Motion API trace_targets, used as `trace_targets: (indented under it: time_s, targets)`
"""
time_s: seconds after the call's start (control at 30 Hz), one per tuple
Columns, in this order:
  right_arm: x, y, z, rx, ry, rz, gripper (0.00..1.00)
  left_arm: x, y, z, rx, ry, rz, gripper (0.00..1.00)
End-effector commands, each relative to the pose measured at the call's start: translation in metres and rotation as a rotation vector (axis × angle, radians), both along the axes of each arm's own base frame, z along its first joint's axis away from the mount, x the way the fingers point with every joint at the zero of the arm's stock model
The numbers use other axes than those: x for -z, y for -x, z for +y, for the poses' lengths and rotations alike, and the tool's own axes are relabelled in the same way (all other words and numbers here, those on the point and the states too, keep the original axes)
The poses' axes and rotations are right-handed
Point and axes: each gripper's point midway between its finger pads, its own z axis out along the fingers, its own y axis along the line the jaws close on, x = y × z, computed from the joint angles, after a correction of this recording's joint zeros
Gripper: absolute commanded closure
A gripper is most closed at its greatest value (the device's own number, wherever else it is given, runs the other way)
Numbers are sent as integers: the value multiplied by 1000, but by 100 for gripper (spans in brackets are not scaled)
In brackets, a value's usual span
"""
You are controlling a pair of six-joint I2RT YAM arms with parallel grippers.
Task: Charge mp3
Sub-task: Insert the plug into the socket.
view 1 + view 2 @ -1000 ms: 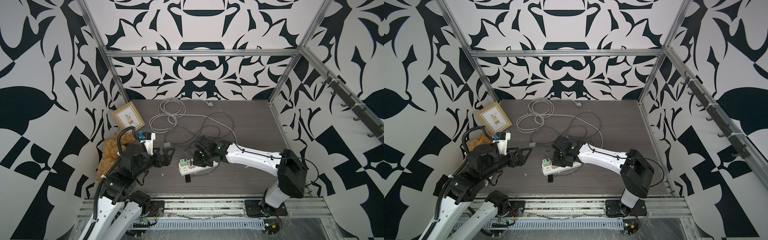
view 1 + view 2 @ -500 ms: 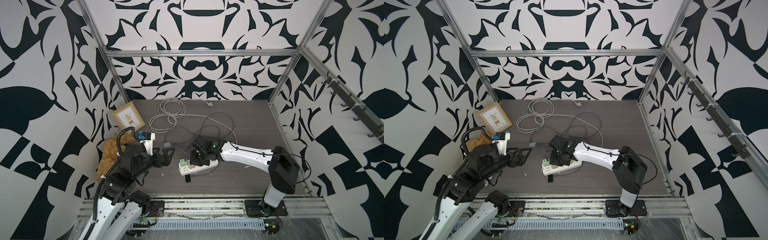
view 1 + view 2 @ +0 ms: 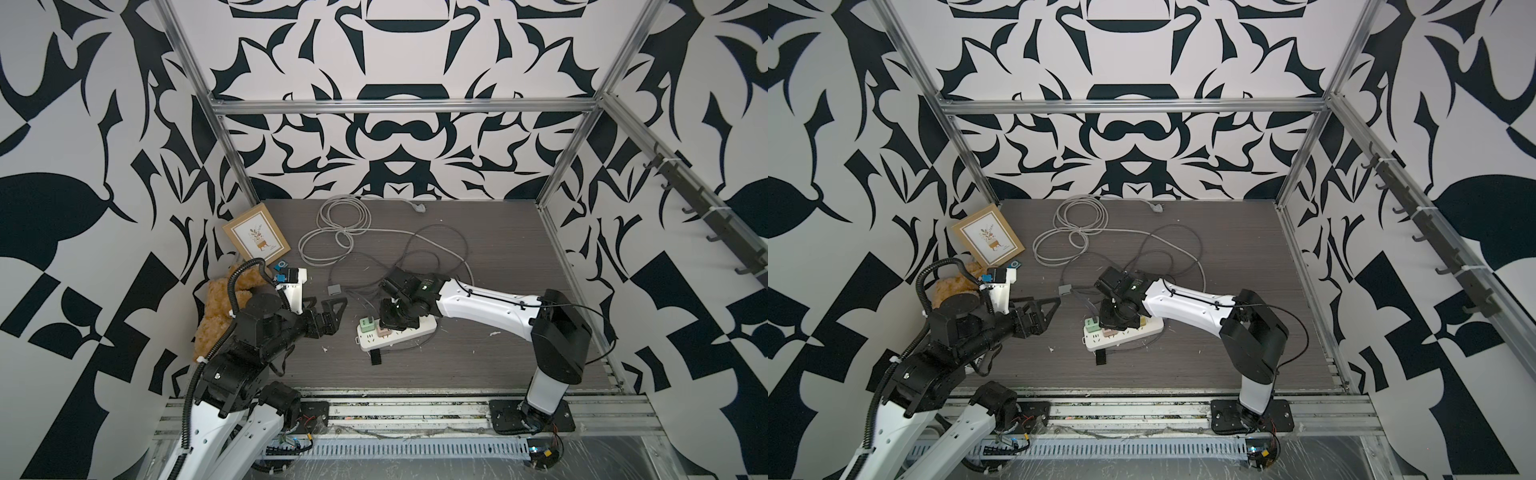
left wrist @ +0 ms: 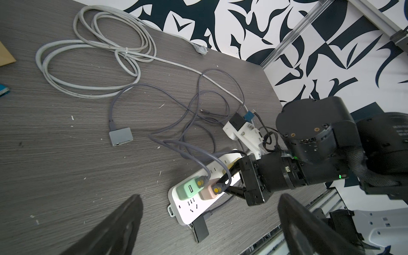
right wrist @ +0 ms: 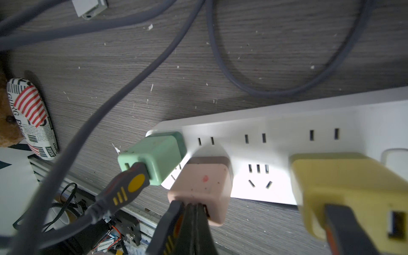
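The right gripper [image 5: 194,209] has its jaws pressed together at the USB plug [image 4: 217,188] in the pink charger cube [image 5: 205,183] on the power strip [image 5: 287,136] — whether they truly pinch the plug is unclear. Any push or pull should probably follow the port's axis, since the loose strip may slide. The left gripper [image 3: 340,312] hangs wide open and empty, left of the strip — free to brace it. The mp3 [image 3: 282,264] lies far left by the picture frame [image 3: 256,238], well apart.

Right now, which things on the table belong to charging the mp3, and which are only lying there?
Likely for the job: mp3, power strip, green charger, pink charger, yellow charger, grey cables.

Likely just lying about: picture frame, teddy bear, black device, grey box.
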Motion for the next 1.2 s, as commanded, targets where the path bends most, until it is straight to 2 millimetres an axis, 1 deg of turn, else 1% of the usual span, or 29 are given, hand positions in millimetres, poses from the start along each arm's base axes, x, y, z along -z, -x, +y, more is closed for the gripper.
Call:
trace_targets:
  time_s: [0.0,0.13,0.23,0.37,0.47,0.77,0.93,1.07,1.17]
  targets:
    - [29,18,-30,-28,158,83,100,4,2,2,-5,-12,7,1]
    - [37,20,-31,-43,180,98,100,5,1,2,-5,-12,11,1]
    - [43,21,-26,-59,177,111,100,6,1,2,-4,-14,17,1]
    - [43,18,-17,-71,164,107,100,7,1,2,-4,-15,19,1]
    - [45,17,-16,-78,187,117,100,8,0,1,-3,-14,21,1]
    - [59,22,-22,-104,271,166,100,13,0,1,-8,-3,32,1]
    - [71,28,-29,-120,321,189,100,15,2,2,-12,0,34,1]
    - [69,26,-28,-123,325,177,100,16,3,3,-15,4,36,1]
    - [58,21,-22,-124,304,146,100,16,4,3,-16,7,36,0]
